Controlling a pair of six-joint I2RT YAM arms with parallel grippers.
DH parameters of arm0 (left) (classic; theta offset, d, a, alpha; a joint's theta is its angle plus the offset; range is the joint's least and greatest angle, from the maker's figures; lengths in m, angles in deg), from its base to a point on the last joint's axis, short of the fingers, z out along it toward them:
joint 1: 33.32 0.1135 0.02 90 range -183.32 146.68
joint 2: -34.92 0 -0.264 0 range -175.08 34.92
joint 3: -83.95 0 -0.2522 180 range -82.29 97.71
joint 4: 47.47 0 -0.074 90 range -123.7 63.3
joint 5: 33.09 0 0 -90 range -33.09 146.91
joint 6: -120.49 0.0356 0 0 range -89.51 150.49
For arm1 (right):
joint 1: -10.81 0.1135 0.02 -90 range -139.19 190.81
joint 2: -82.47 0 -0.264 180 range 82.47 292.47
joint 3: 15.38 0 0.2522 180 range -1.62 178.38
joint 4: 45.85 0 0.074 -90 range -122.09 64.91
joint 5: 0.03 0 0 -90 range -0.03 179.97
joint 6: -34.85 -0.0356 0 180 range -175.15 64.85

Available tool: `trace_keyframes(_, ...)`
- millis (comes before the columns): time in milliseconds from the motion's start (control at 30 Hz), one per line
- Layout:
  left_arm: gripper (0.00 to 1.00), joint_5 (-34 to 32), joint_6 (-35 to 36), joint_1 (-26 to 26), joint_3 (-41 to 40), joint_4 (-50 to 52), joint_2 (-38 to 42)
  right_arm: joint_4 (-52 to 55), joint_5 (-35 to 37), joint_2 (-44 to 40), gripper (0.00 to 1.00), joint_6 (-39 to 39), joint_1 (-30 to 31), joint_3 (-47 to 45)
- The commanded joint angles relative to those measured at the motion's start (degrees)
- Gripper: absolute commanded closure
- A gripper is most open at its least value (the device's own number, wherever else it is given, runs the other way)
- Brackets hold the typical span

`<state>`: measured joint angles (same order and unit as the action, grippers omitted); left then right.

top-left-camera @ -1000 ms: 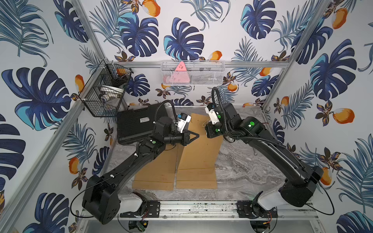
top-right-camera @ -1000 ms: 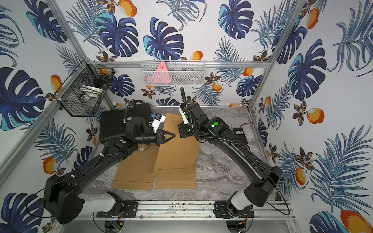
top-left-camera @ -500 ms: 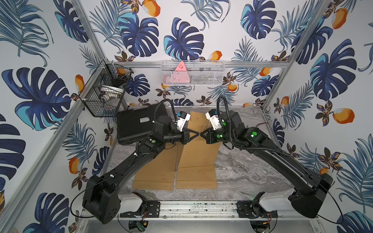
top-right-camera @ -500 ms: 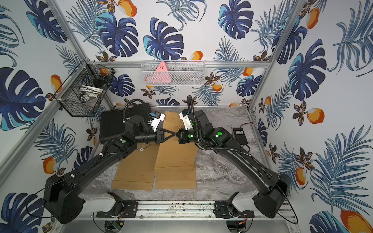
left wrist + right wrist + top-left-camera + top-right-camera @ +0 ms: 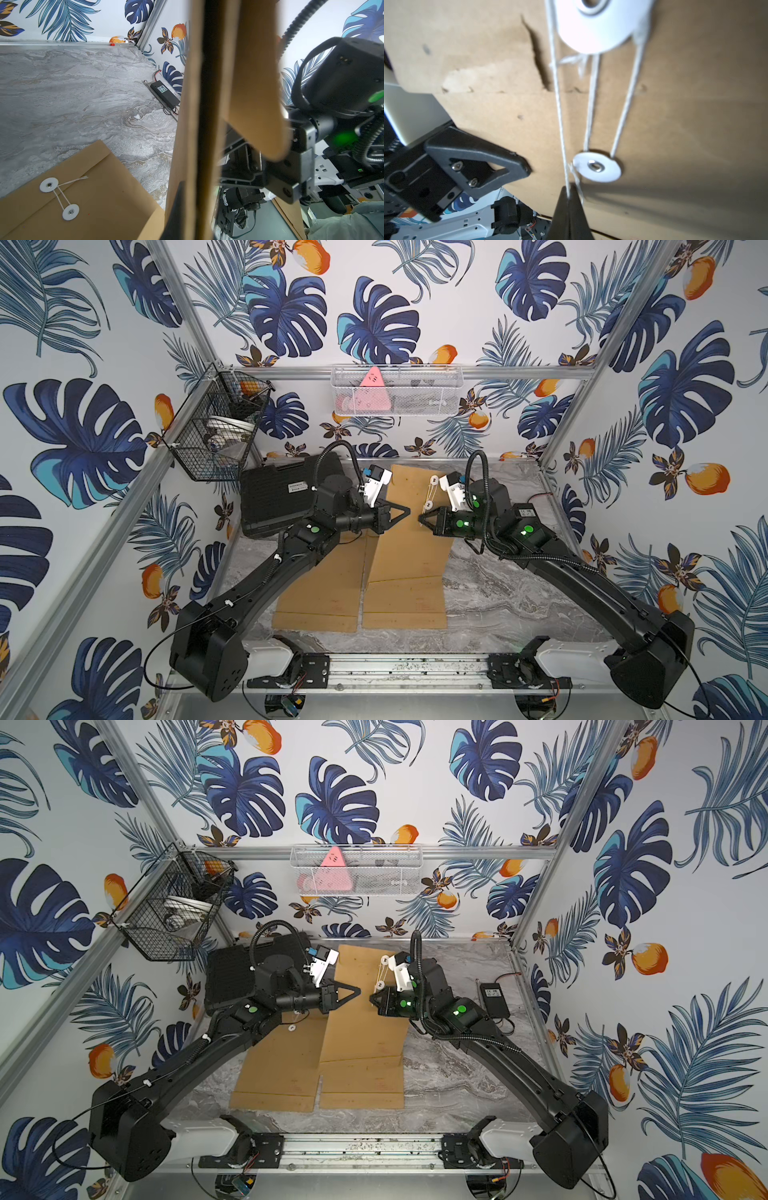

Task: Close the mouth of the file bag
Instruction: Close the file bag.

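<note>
Task thing: the raised brown kraft-paper file bag [image 5: 409, 539] is lifted at its far end off the grey marbled worktop [image 5: 498, 593]. Its near end is raised too, and it is seen between the two arms in both top views.
Left tool: the left tool [image 5: 405, 512] is pressed together on the raised bag's left edge. In the left wrist view the paper is seen running between its jaws.
Right tool: the right tool [image 5: 568, 197] is pinched on the white string [image 5: 560, 116], which is pulled taut from the upper white round disc [image 5: 600, 25] past the lower white round disc [image 5: 597, 167].
Closure: two more strands are strung between the discs.
In the way: a black finger of the left tool is laid over the bag's face near the lower disc, apart from the string.
Neighbour: a second flat brown file bag [image 5: 324, 580] is laid just beside it on the left, partly covered by the left arm.
Around: a black hard case [image 5: 278, 497] is set at the back left. A black wire basket [image 5: 216, 427] is hung on the left frame and a white mesh basket [image 5: 397, 391] on the back rail. A black power adapter [image 5: 494, 996] is placed near the right wall.
</note>
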<state>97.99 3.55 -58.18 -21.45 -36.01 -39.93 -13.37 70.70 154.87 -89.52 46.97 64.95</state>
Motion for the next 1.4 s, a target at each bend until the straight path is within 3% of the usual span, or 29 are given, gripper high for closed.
trace_keyframes(0,1.00,1.1,-0.2,0.2,0.7,-2.7,0.3,-5.6,-2.6,-0.5,1.00,-2.9,-0.7,-0.9)
trace_keyframes(667,1.00,2.3,0.5,0.1,1.6,-2.1,0.4,-11.9,-7.3,2.9,1.00,-7.4,1.2,-0.6)
trace_keyframes(933,1.00,2.5,0.4,0.1,2.5,-2.0,0.3,-10.8,-6.0,1.9,1.00,-7.0,1.2,-1.3)
trace_keyframes(1200,1.00,2.4,1.3,0.2,3.5,0.1,1.2,-5.3,-0.8,-0.5,1.00,-1.2,1.0,-1.0)
trace_keyframes(1267,1.00,2.7,0.8,0.2,4.1,-0.1,1.4,-7.2,-0.3,-1.5,0.92,-0.9,1.0,-3.5)
trace_keyframes(1367,1.00,3.2,0.0,0.2,4.6,-0.6,1.4,-10.7,0.1,-2.2,0.88,-1.5,1.0,-5.8)
